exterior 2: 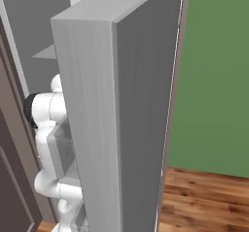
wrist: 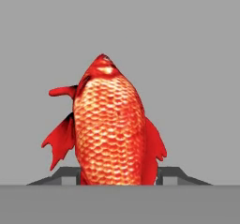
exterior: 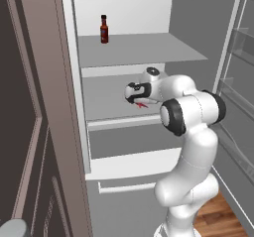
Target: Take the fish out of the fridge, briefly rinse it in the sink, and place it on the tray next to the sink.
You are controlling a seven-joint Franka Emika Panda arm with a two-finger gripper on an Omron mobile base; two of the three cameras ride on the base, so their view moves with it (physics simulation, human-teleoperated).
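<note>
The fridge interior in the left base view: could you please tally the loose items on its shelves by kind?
Fish, in the gripper over the middle shelf: 1
Sauce bottle, on the top shelf: 1
Total: 2

From behind and left, one camera looks into the open fridge [exterior: 149, 47] over the arm, the right one faces the fridge door's [exterior 2: 116, 119] edge close up, sharing the arm, and the hand camera sits tight against the fish [wrist: 110, 129].
</note>
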